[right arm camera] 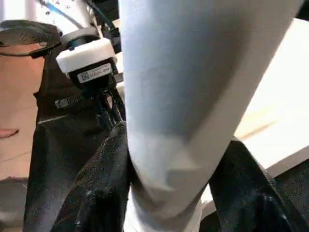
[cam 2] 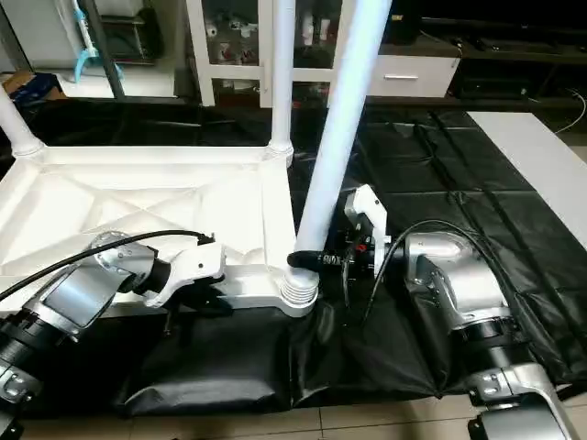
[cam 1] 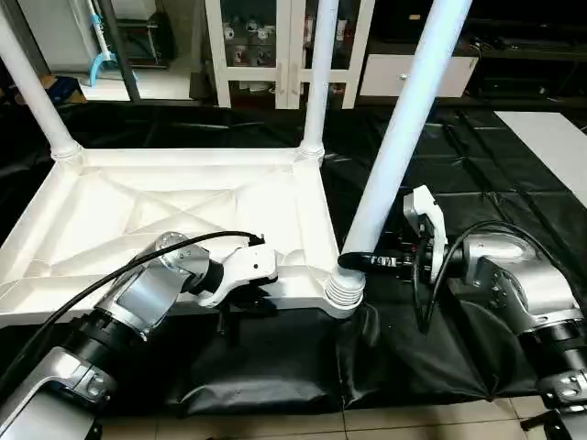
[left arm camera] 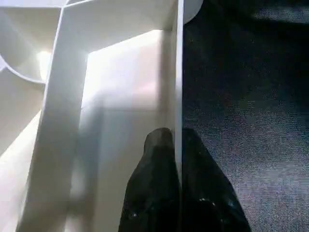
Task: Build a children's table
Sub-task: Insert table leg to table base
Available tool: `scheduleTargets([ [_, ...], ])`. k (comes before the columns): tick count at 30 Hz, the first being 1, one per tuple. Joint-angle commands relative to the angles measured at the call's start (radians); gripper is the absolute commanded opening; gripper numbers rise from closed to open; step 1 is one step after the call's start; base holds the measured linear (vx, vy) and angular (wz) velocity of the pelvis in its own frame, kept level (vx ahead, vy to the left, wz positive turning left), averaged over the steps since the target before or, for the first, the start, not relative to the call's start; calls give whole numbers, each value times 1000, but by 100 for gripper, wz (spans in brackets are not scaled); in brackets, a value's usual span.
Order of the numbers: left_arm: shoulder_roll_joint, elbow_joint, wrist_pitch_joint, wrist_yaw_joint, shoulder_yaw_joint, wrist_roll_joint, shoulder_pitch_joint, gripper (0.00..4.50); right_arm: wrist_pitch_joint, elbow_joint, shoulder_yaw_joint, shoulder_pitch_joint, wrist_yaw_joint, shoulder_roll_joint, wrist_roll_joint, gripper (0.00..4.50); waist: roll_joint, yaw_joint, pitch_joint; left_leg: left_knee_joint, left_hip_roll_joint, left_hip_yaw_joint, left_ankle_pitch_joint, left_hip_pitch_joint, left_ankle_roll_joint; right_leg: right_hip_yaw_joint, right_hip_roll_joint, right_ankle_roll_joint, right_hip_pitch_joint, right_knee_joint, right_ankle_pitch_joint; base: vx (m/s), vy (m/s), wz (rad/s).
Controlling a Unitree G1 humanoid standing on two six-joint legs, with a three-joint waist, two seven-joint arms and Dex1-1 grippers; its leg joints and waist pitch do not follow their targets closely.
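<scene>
The white tabletop (cam 1: 183, 220) lies upside down on black sheeting (cam 1: 477, 156), its X-ribbed underside facing up. Two far corner sockets already carry upright legs (cam 1: 316, 73). A third leg (cam 1: 404, 137) leans in the near right socket (cam 1: 344, 291), apparently not yet screwed home; the near left corner is hidden, so at least this leg remains, probably a fourth. The right gripper (cam 1: 367, 261) clasps the leaning leg just above its thread. The left gripper (left arm camera: 177, 159) pinches the tabletop's near rim, steadying it.
</scene>
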Motion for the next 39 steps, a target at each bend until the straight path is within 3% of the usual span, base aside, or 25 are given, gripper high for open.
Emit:
scheduleTargets([
  [1, 15, 10, 14, -2, -19, 18, 14, 0, 26, 9, -27, -34, -19, 11, 23, 184, -11, 3, -59, -69, 21, -3, -110, 0, 52, 39, -66, -244, 41, -74, -105, 0, 0, 0],
  [3, 16, 5, 14, -4, -20, 18, 17, 0, 54, 14, -39, -48, -28, 14, 36, 184, -11, 3, -60, -69, 21, -3, -103, 1, 51, 39, -65, -250, 42, -73, -92, 0, 0, 0],
  [10, 20, -3, 17, -6, -24, 18, 23, 0, 65, 28, 29, -53, 15, -33, -32, 184, -12, 6, -59, -67, 22, -1, -98, 1, 52, 39, -67, -255, 42, -71, -74, 0, 0, 0],
  [11, 21, -4, 17, -5, -24, 18, 23, 0, 59, 24, 35, -49, 16, -33, -40, 184, -18, 6, -59, -67, 22, 0, -100, 1, 52, 40, -66, -254, 42, -72, -77, 0, 0, 0],
  [18, 25, -8, 19, -6, -26, 22, 24, 0, -5, -21, 80, -32, 11, -15, -90, 184, -16, 6, -58, -68, 22, -1, -101, 1, 48, 40, -67, -247, 42, -71, -82, 0, 0, 0],
  [26, 26, -20, 33, -2, -29, 22, 27, 0, 13, -102, 139, 8, 48, -3, -84, 184, -20, 5, -59, -72, 24, -3, -117, 5, 38, 41, -65, -241, 39, -72, -83, 0, 0, 0],
  [32, 29, -21, 33, 2, -28, 22, 28, 0, -8, -60, 129, 24, 32, -1, -104, 184, -22, 6, -59, -73, 24, -3, -134, 5, 31, 41, -66, -240, 39, -73, -89, 0, 0, 0],
  [39, 28, -24, 35, 9, -27, 23, 30, 0, -14, -15, 66, 48, -16, 4, -90, 184, -25, 3, -59, -74, 24, -4, -159, 6, 23, 41, -65, -233, 38, -77, -124, 0, 0, 0],
])
